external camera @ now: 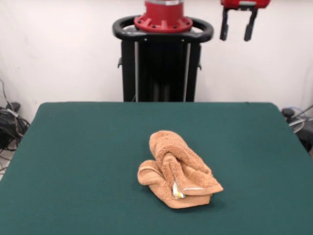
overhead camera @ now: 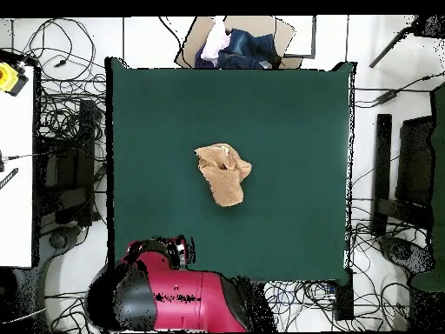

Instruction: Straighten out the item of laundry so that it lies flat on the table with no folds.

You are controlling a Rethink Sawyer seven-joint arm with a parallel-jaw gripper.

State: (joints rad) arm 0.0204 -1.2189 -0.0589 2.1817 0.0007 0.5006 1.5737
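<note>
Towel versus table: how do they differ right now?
The towel is orange-tan and small; the table is dark green and far wider. The towel is bunched in folds with a raised hump; the table lies flat and smooth. Both have a cloth-like surface.

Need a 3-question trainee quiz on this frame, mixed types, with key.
1. True or false: the towel lies flat on the table.
2. The gripper is: A) on the towel B) raised clear of the table C) pressing the felt.
3. Fill in: the gripper's fingers are ___.
Key: 1 false, it is bunched in folds; 2 B; 3 open.
</note>
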